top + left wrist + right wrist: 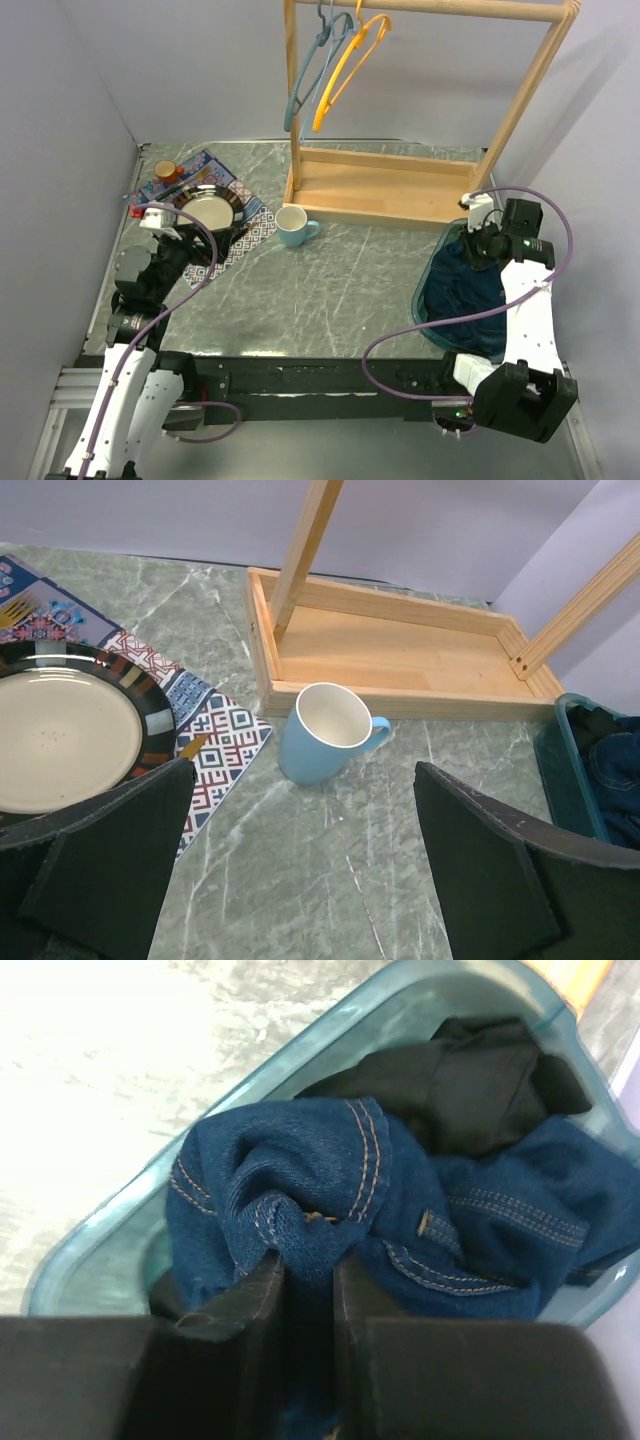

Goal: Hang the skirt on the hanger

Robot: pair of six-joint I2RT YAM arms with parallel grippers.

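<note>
The skirt [300, 1170] is blue denim with tan stitching, crumpled in a teal bin [100, 1240] at the table's right [465, 285]. My right gripper [308, 1260] reaches down into the bin [480, 245], shut on a raised fold of the denim. Three hangers, one blue-grey [305, 75], one light blue and one yellow [345, 65], hang from the wooden rail at the back. My left gripper [302, 810] hovers open over the left of the table [165, 225], with nothing between its fingers.
A black garment [470, 1080] lies under the skirt in the bin. A blue mug [325, 730] stands in front of the rack's wooden base tray [400, 655]. A plate [60, 740] on a patterned placemat [225, 735] and a small red cup [165, 172] sit at the left.
</note>
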